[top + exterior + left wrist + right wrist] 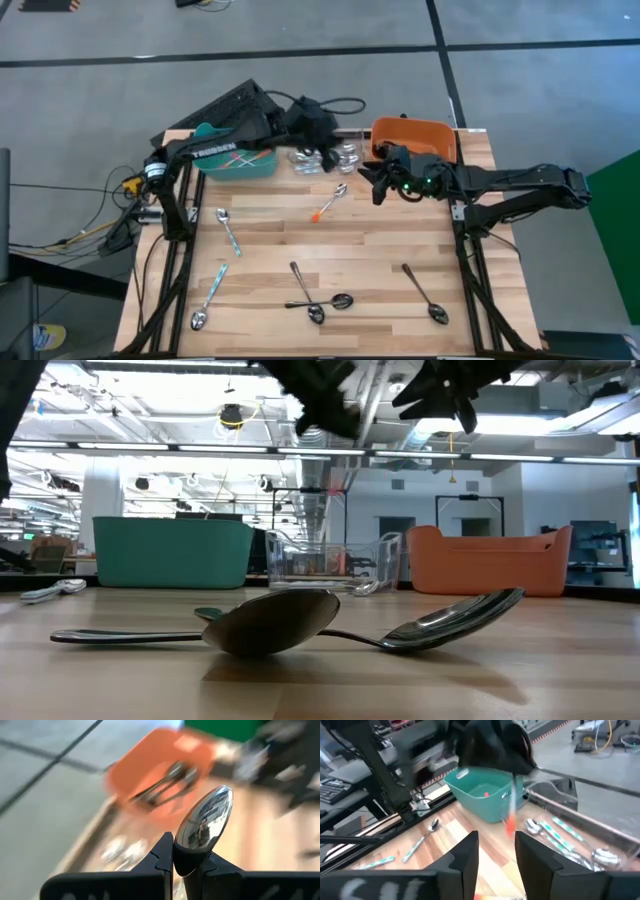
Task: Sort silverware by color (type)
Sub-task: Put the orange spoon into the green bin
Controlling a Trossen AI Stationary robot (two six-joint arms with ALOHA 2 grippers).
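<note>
Left gripper (186, 865) clamped on spoon (204, 827) above clear bin (325, 155): shiny metal bowl sticking out past fingers, handle colour unclear. Right gripper (496, 852) empty, fingers apart, beside orange bin (415, 135). Clear bin holds several teal-handled spoons; orange bin holds spoons, count unclear; teal bin (240, 160) contents hard to tell. Loose on table (380, 235): one orange spoon (330, 203), two teal, three dark.

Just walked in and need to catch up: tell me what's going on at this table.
The left gripper is shut on a spoon, held above the clear bin between the teal bin and orange bin. The right gripper hovers open near the orange bin. An orange-handled spoon, two teal-handled ones and several dark-handled ones lie unsorted on the table.
</note>
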